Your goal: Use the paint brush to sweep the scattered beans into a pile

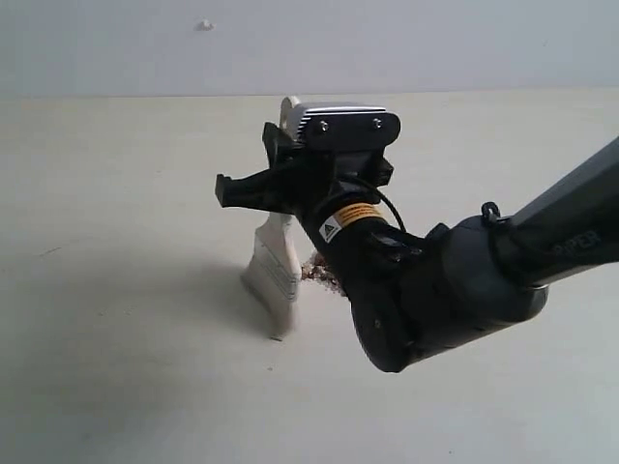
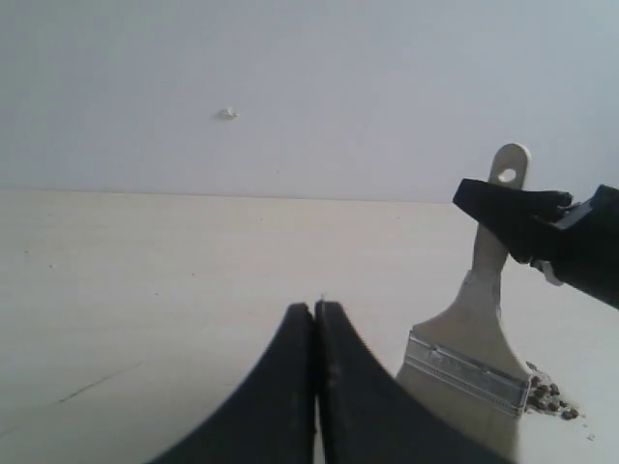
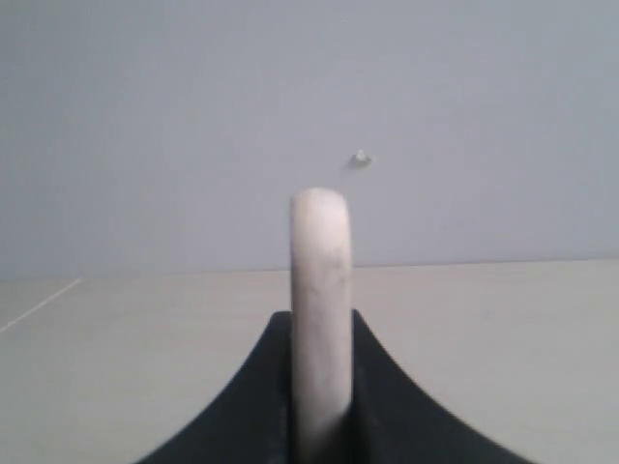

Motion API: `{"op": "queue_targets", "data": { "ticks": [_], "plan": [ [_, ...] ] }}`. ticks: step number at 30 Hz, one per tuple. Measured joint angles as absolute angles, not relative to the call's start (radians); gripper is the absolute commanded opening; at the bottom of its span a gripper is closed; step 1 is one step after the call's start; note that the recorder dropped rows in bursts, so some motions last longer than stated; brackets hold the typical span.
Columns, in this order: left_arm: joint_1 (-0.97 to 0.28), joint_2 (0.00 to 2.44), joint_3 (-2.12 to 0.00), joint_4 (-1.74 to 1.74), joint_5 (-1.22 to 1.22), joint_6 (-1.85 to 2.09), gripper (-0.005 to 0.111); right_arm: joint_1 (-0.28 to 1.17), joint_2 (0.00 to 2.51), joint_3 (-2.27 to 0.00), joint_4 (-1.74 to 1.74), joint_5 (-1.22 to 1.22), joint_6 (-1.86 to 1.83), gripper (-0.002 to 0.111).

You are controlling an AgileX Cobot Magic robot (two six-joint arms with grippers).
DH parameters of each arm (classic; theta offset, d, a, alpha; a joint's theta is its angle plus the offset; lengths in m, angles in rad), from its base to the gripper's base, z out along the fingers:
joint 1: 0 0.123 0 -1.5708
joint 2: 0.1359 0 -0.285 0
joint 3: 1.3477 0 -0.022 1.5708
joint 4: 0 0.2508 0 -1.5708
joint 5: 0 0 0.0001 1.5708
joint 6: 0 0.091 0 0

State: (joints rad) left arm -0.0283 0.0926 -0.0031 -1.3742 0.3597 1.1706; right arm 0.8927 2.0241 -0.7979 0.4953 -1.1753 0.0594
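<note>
The paint brush (image 1: 276, 266) stands nearly upright on the pale table, bristles down and handle hole at the top. My right gripper (image 1: 271, 179) is shut on its cream handle (image 3: 320, 290), with a black finger on either side. A small pile of reddish-brown beans (image 1: 314, 272) lies right beside the bristles, mostly hidden behind my right arm. The left wrist view shows the brush (image 2: 466, 372), the beans (image 2: 549, 396) by its ferrule, and the right gripper (image 2: 503, 208) clamping the handle. My left gripper (image 2: 315, 307) is shut on nothing, over the table and apart from the brush.
The pale table (image 1: 116, 319) runs back to a grey-white wall (image 1: 435, 39) that has a small mark on it. My right arm (image 1: 455, 280) reaches in from the right, above the table. The left arm does not show in the exterior view.
</note>
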Motion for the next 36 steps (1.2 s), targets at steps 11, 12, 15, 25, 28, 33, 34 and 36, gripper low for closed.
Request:
{"op": "queue_targets", "data": {
  "ticks": [11, 12, 15, 25, 28, 33, 34, 36],
  "plan": [
    [-0.028, 0.093, -0.003, -1.374, 0.360, 1.171, 0.000, 0.895, 2.024, -0.798, 0.791, -1.197, -0.279, 0.000],
    [-0.028, 0.093, -0.003, -1.374, 0.360, 1.171, 0.000, 0.895, 2.024, -0.798, 0.798, -1.199, -0.286, 0.000],
    [-0.028, 0.093, -0.003, -1.374, 0.360, 1.171, 0.000, 0.895, 2.024, -0.798, 0.786, -1.201, -0.293, 0.000],
    [-0.028, 0.093, -0.003, -1.374, 0.360, 1.171, 0.000, 0.895, 1.880, -0.796, 0.791, -1.127, -0.298, 0.000],
    [-0.028, 0.093, -0.003, -1.374, 0.360, 1.171, 0.000, 0.895, 1.850, -0.796, 0.792, -1.092, -0.301, 0.000],
    [-0.028, 0.093, -0.003, -1.374, 0.360, 1.171, 0.000, 0.866, 1.801, -0.796, 0.748, -0.984, -0.302, 0.000],
    [-0.028, 0.093, -0.003, -1.374, 0.360, 1.171, 0.000, 0.846, 1.793, -0.796, 0.728, -0.956, -0.302, 0.000],
    [-0.028, 0.093, -0.003, -1.374, 0.360, 1.171, 0.000, 0.795, 1.780, -0.796, 0.675, -0.886, -0.301, 0.000]
  ]
}}
